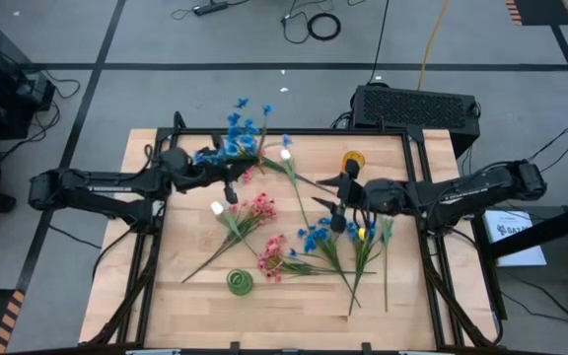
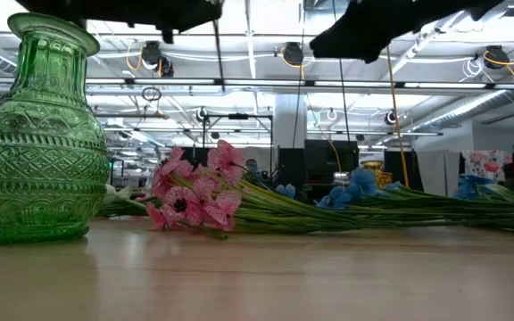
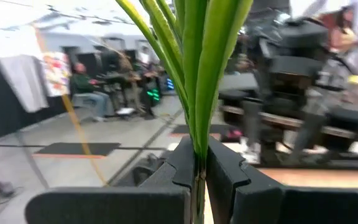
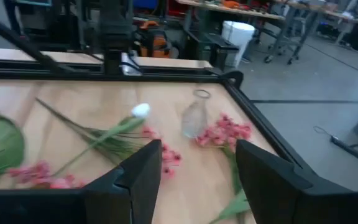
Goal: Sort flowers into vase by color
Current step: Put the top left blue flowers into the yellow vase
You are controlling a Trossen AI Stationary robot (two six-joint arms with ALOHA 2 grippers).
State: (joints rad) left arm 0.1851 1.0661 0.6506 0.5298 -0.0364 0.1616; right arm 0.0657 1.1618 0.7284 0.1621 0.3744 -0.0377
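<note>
Flowers of this kind were judged light and springy: thin stems that would bend and slide between pads, blossom clusters soft and easily crushed. Hold was therefore best taken low on the bare stem, well clear of the heads.

A blue sprig was held that way by the left claw, pinched shut on several green stems with the blooms lifted near the far left of the surface. The right claw hung with its jaws parted and nothing between them, above the blue and white flowers at the right.

The remaining sprigs were scattered flat across the middle: pink clusters just beside the green vase, blue ones farther back. 2 more vases, a clear one and an amber one, stood apart from them.
</note>
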